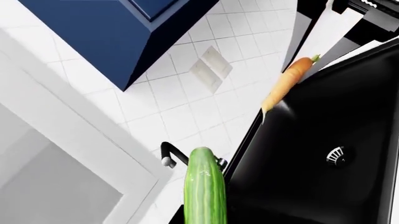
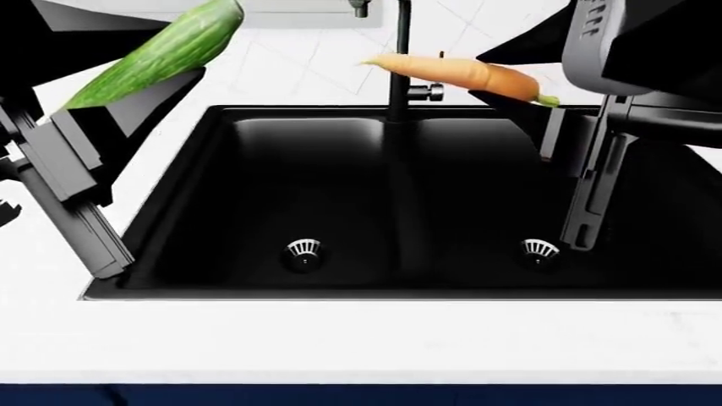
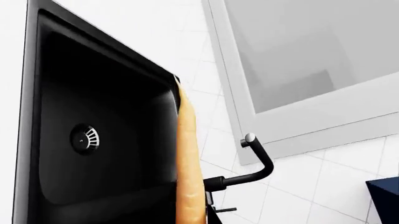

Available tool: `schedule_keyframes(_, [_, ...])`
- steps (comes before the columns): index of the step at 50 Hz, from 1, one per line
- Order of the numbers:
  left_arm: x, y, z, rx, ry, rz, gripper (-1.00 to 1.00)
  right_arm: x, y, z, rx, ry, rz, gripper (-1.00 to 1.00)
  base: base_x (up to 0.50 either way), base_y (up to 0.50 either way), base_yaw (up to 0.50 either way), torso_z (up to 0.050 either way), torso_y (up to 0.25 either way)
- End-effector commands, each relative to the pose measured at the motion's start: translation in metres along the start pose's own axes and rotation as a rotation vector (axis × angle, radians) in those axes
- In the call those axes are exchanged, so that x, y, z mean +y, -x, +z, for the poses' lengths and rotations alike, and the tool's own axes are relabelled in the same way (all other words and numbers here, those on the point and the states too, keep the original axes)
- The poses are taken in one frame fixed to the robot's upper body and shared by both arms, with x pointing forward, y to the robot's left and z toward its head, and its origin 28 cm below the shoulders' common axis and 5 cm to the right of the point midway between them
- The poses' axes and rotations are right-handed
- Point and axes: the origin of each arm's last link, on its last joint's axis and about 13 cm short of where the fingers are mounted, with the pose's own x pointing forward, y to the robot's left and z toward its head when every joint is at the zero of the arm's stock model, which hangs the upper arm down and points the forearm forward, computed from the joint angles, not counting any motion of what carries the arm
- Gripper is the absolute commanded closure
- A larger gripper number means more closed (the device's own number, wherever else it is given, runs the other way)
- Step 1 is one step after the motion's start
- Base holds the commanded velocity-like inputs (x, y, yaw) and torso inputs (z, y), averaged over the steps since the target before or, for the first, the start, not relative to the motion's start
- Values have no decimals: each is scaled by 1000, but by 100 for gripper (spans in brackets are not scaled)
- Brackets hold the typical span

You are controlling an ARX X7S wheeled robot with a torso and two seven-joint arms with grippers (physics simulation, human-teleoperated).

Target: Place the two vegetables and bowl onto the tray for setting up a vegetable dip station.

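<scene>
1. On the left, the cucumber (image 2: 158,52) is carried high by the left gripper (image 2: 107,97), tilted with its far end up toward the tiled wall. The claw appears pinched on the cucumber's lower end, though the fingertips themselves are hidden behind the dark arm housing. In the left wrist view the cucumber (image 1: 204,186) juts straight out from the camera, as is expected of something gripped by one end.
2. In the middle, the black double sink (image 2: 169,211) is clear of both loads; they are held well above its basins, presumably so nothing snags on the tap (image 2: 402,51).
3. On the right, the carrot (image 2: 457,74) is held nearly level, its point toward the cucumber and its green stem end at the right gripper (image 2: 555,106), which is judged to be clamped on that end; the pads are not seen.
4. The tray and bowl are in no view, so placement is judged not yet begun.
</scene>
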Motion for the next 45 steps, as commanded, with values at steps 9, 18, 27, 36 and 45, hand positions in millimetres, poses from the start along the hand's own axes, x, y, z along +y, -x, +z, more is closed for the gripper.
schedule_keyframes(9, [2, 0, 1, -9, -4, 17, 100, -2, -1, 1, -10, 24, -13, 100, 0, 500, 0, 0, 0])
schedule_keyframes(18, [2, -2, 3, -12, -13, 6, 100, -2, -2, -1, -15, 24, -18, 100, 0, 500, 0, 0, 1])
schedule_keyframes(27, [1, -3, 1, -7, -13, 6, 100, -1, -2, -2, -19, 18, -23, 100, -1, 500, 0, 0, 0])
schedule_keyframes(36, [1, -1, 1, -15, -13, 10, 100, -2, -2, -1, -22, 18, -24, 100, -1, 500, 0, 0, 0])
schedule_keyframes(45, [1, -1, 0, -18, -16, 12, 100, -3, -2, -2, -34, 21, -28, 100, -1, 500, 0, 1, 0])
